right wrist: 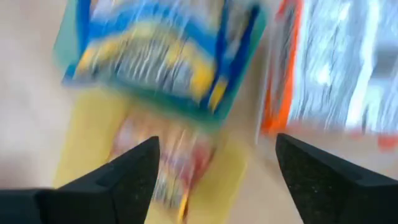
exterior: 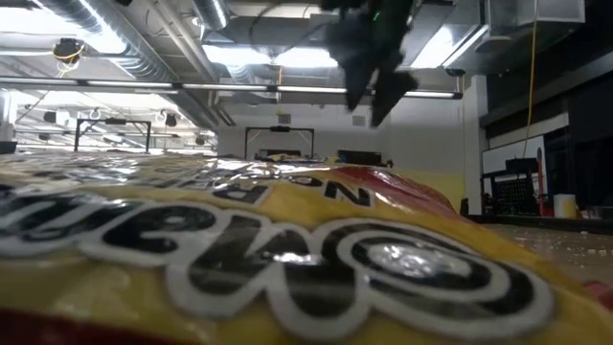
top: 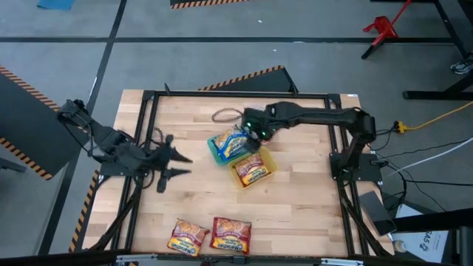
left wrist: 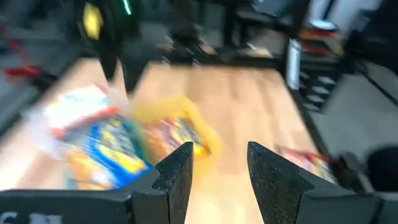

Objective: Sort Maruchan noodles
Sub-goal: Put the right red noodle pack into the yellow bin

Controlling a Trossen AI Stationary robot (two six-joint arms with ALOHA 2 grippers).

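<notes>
Your right gripper [top: 256, 133] hangs over the teal container [top: 214, 151], fingers spread wide and holding nothing. That container holds blue packets [top: 230, 145]; the yellow container [top: 267, 164] touching it holds an orange-red packet [top: 251, 171]. A red-and-white packet [right wrist: 336, 68] lies just beside the teal one. Two orange-red packets [top: 211, 236] sit well apart from it, near the table's [top: 295, 207] edge, unsorted. I'd judge you partway done. Your left gripper [top: 174, 165] is moving, open and empty.

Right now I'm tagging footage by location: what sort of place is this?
Probably an industrial lab or workshop: exposed ceiling ducts, hazard-striped floor tape, and a framed wooden table on bare concrete.
</notes>
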